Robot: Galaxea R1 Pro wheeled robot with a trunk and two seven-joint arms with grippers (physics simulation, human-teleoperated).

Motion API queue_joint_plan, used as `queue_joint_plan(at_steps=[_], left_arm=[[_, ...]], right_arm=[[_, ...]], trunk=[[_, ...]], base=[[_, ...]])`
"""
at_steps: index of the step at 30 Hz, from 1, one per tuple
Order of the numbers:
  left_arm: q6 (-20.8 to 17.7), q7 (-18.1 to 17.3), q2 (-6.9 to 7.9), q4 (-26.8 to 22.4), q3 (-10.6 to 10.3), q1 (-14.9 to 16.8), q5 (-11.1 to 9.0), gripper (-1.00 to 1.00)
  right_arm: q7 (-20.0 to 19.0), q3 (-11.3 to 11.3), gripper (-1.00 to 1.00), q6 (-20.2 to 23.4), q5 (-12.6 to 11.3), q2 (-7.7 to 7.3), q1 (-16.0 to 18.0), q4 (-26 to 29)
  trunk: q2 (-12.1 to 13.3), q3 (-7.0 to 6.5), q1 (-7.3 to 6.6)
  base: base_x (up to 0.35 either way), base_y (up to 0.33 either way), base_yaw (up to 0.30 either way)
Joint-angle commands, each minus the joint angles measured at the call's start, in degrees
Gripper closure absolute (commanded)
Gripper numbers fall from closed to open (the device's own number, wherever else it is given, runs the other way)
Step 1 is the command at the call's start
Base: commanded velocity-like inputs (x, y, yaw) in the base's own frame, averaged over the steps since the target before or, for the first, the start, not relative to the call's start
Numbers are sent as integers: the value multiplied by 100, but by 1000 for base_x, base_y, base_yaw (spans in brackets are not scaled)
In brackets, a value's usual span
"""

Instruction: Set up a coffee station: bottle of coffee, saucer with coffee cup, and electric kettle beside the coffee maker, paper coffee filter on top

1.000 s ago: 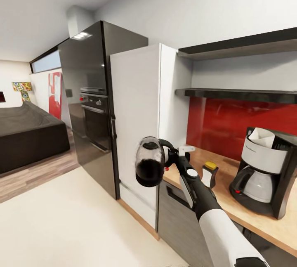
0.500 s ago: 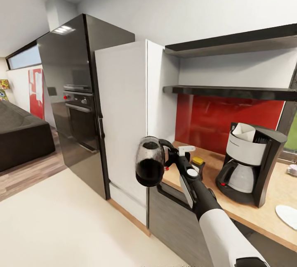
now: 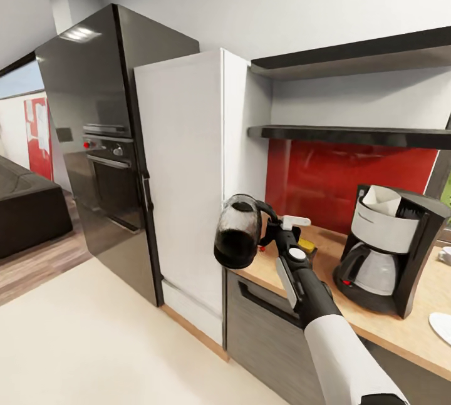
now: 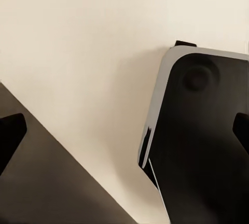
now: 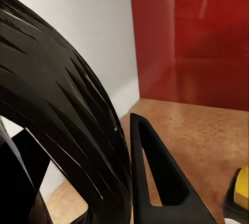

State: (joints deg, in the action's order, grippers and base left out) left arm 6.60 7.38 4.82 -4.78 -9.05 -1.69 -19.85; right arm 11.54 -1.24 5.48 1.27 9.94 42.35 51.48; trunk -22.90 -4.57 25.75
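The electric kettle (image 3: 238, 239) is carried by its handle, pinched in the right end effector (image 3: 270, 234), off the desk (image 3: 376, 323) edge, left of the coffee maker (image 3: 388, 255). The left end effector's state cannot be told. Risks: the kettle could swing and slip, or strike the cabinet (image 3: 188, 192).

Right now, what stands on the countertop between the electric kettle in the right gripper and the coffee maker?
In the head view, between the electric kettle and the coffee maker stands a small dark bottle with a yellow lid, partly hidden by the arm, then bare wooden countertop.

Black coffee maker (image 3: 391, 248) (white filter (image 3: 383, 199)), red backsplash (image 3: 351, 183).
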Motion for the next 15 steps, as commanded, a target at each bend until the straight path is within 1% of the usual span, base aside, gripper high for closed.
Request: queue_joint_plan(at_steps=[1,4,6,8,9,11,12,14,15], left_arm=[[6,22,2,-14,-47,-6,-45,-100],[18,19,2,-14,-45,-6,-45,-100],[18,21,2,-14,-50,-6,-45,-100],[17,24,2,-14,-52,-6,-45,-100],[17,24,2,-14,-52,-6,-45,-100],[15,25,2,-14,-53,-6,-45,-100],[16,26,2,-14,-53,-6,-45,-100],[15,26,2,-14,-53,-6,-45,-100],[12,26,2,-14,-53,-6,-45,-100]], right_arm=[[16,-8,100,33,24,6,2,11],[21,-8,100,32,30,6,2,17],[96,-13,100,32,38,6,2,20],[334,-12,100,32,40,6,2,20],[611,-8,100,32,40,6,2,20],[912,-1,100,32,37,6,2,25],[1203,5,100,32,34,6,2,27],[1437,9,100,32,32,6,2,91],[1493,6,100,32,32,6,2,145]], trunk=[[-4,9,5],[-4,34,5],[-4,51,5],[-4,67,5],[-4,75,5],[-4,91,5],[-4,99,5],[-4,115,5],[-4,123,5]], base=[[279,210,-157],[291,181,-164],[234,70,-173],[76,20,-178],[24,6,-180],[13,3,-180],[4,1,-180],[2,1,-181],[1,0,-180]])
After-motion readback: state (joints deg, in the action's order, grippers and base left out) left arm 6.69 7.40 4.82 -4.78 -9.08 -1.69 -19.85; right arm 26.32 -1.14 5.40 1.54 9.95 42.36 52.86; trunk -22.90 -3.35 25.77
